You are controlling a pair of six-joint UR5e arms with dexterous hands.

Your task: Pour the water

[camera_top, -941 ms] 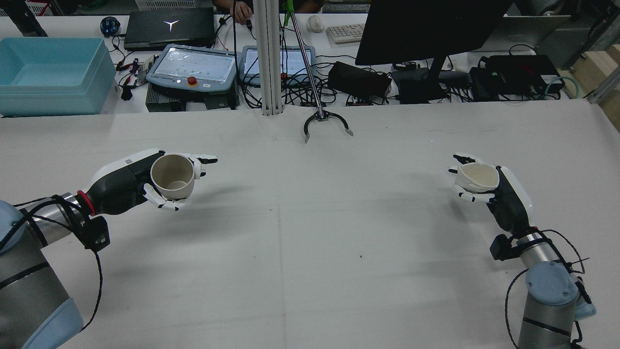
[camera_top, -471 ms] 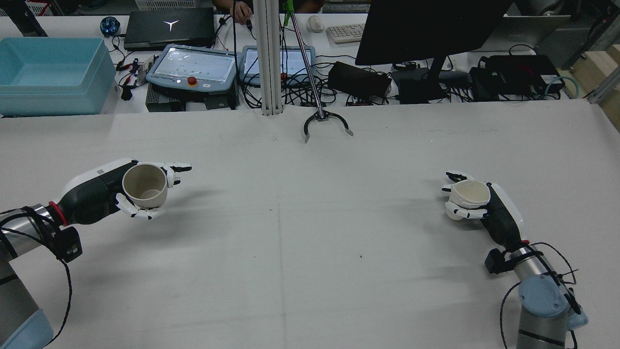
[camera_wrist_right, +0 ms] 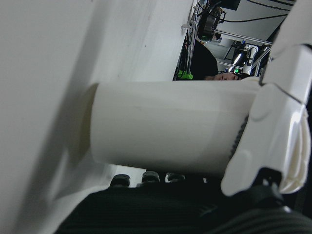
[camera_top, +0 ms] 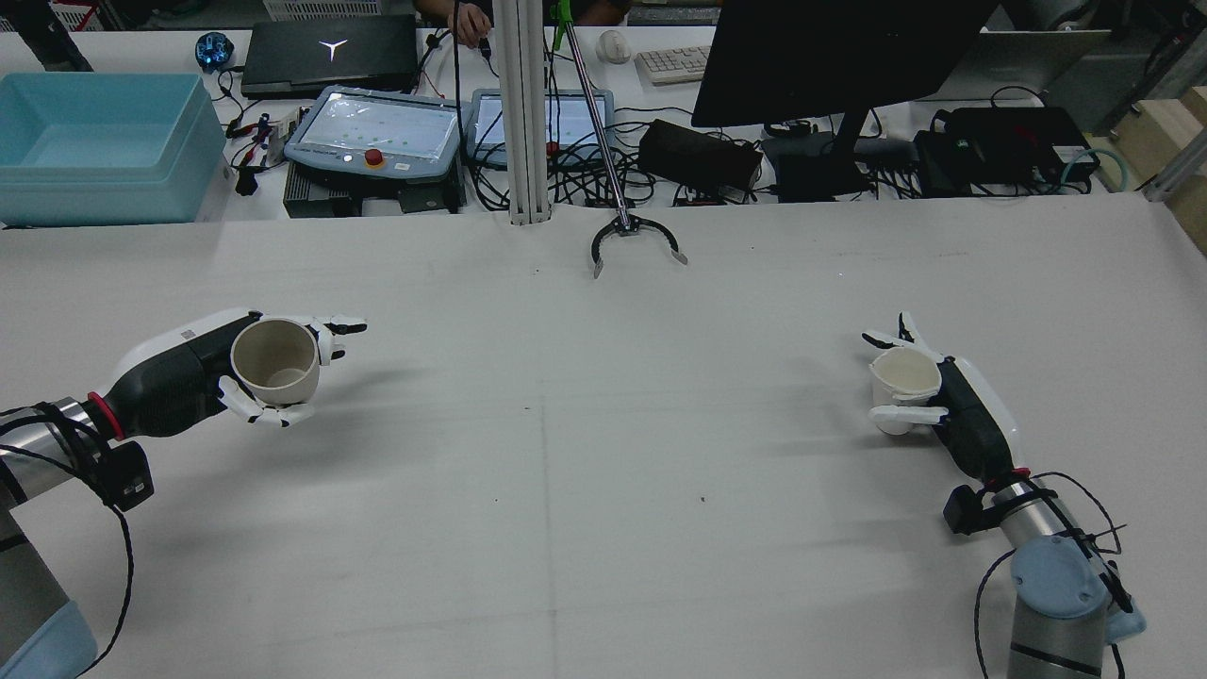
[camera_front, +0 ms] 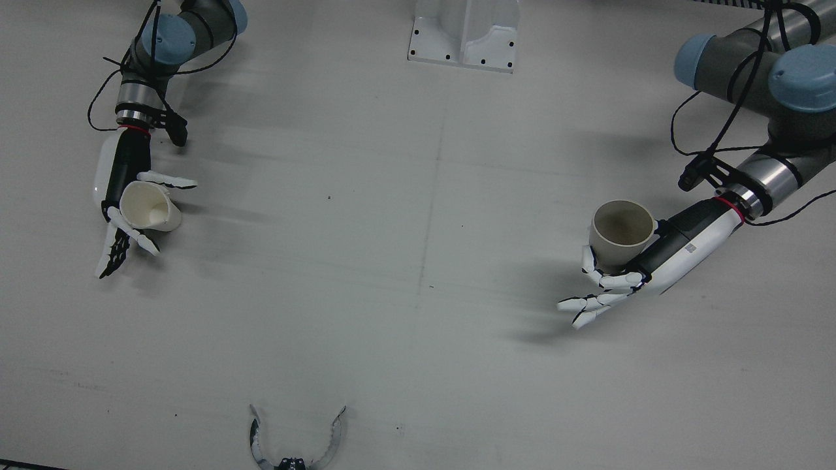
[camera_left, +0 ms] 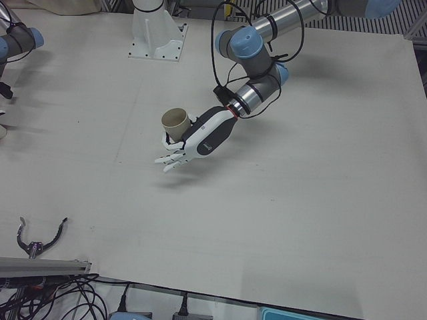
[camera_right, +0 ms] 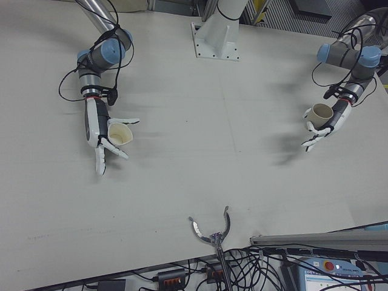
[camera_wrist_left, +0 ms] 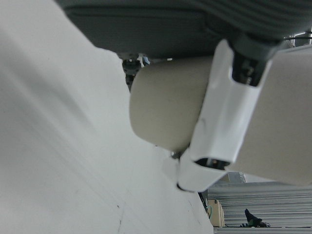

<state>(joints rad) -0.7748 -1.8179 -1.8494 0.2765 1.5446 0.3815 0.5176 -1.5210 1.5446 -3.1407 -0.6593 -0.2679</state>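
The left hand (camera_top: 203, 377) has its fingers wrapped round a tan cup (camera_top: 275, 361), held clear above the desk (camera_top: 603, 471) on the left side of the rear view, mouth up and tipped slightly toward the camera. The right hand (camera_top: 943, 410) cradles a white cup (camera_top: 903, 387) far over on the right; some fingers (camera_top: 886, 337) are spread open past the rim, and one lies across the near side of the cup. In the right hand view the cup's base seems to meet the desk or sit just above it; I cannot tell which.

The relation that matters is the gap: the two cups are well apart, one at each side of the desk, with bare surface between them. Each cup's long axis stands close to upright. Whether either holds water cannot be made out. For a pour, one mouth must come above the other, so the hands would need to close toward the middle first.

A grabber claw (camera_top: 634, 240) lies at the far edge, clear of both arms.
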